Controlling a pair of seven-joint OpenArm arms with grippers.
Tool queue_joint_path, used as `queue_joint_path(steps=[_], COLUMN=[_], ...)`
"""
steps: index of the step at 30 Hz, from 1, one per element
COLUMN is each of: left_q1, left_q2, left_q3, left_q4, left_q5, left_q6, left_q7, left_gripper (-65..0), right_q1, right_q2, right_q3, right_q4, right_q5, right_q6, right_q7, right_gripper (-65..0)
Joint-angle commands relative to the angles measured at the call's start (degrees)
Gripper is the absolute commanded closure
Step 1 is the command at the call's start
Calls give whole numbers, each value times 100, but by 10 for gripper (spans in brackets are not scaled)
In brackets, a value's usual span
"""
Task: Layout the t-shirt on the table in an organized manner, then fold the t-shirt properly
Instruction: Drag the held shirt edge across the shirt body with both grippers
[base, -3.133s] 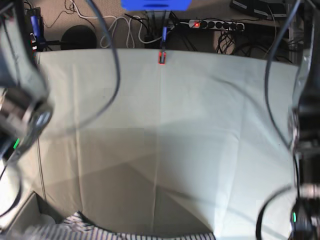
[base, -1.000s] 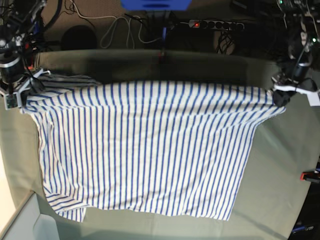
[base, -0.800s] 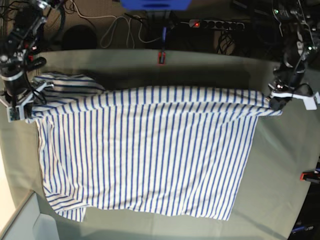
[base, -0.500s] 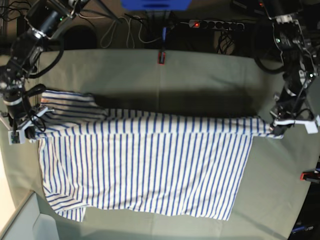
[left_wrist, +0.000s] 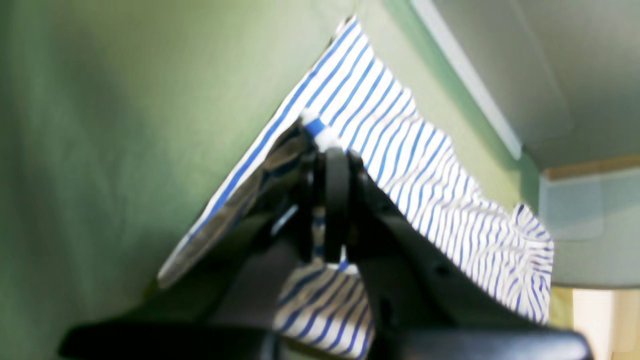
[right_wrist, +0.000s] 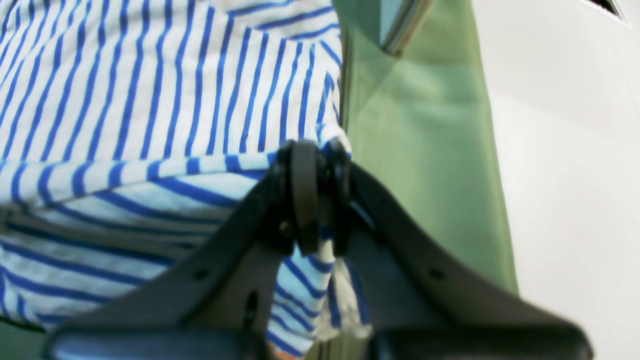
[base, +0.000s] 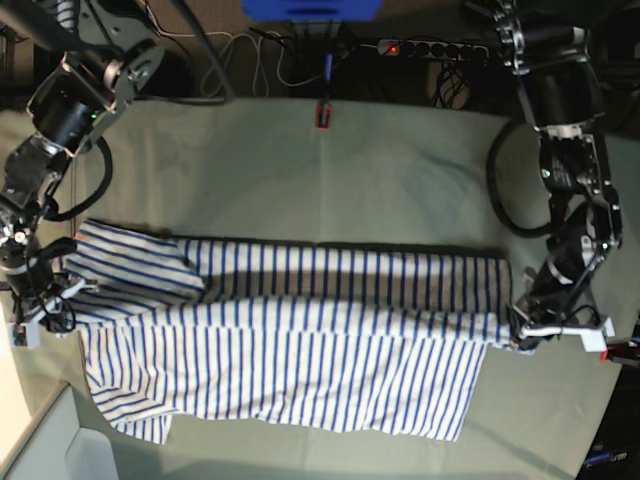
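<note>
Grey-green table (base: 400, 180), striped t-shirt (base: 300, 340) folded across its near half, both corners pinched.
Left wrist view: left gripper (left_wrist: 327, 150) clamped on the shirt's corner (left_wrist: 380, 130). Right wrist view: right gripper (right_wrist: 315, 160) clamped on the hem (right_wrist: 165, 100) beside the table's edge (right_wrist: 425, 125). Base view: fold line uneven, sleeve (base: 130, 265) rumpled; letting go unevenly would likely skew it. Grey-white open box at the table's near left corner.

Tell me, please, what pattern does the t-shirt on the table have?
The t-shirt is white with thin blue stripes, clearest in the base view.
</note>
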Motion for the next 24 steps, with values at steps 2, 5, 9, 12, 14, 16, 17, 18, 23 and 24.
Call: queue_joint_path(steps=[2, 5, 9, 12, 14, 16, 17, 18, 23, 24], left_q1=[-273, -387, -633, -721, -739, -774, -774, -774, -774, -774], left_q2=[-53, -53, -53, -53, -53, -53, -53, -53, -53, -62], left_q3=[-9, -9, -17, -35, -26, -17, -17, -17, -17, -17], left_q4=[-135, -496, -997, -1146, -1146, -1146, -1146, -1146, -1146, -1146], left_q5=[-40, -40, -40, -40, -40, -40, -40, -40, -40, -40], left_q6=[-56, -56, -56, -56, -56, -56, -56, -56, -56, -56], left_q7=[-82, -117, -117, -126, -126, -126, -126, -126, -99, -82], left_gripper=[-2, -2, -2, -2, -2, -2, -3, -4, -6, -18], right_q1=[232, 250, 399, 452, 452, 452, 452, 452, 505, 505], right_q2=[159, 326, 405, 405, 405, 405, 405, 405, 457, 457], right_q3=[-108, -442, -794, -820, -829, -838, -838, -838, -838, -838], right_q4=[-112, -473, -904, -1123, -1211, -1299, -1326, -1334, -1334, -1334], right_q5=[72, 72, 72, 72, 72, 72, 72, 72, 72, 63], right_q6=[-51, -51, -51, -51, -51, -51, -51, -51, -51, -51], right_q7=[136, 136, 330, 682, 884, 1130, 1209, 1244, 1244, 1244], right_gripper=[0, 0, 0, 0, 0, 0, 0, 0, -44, -82])
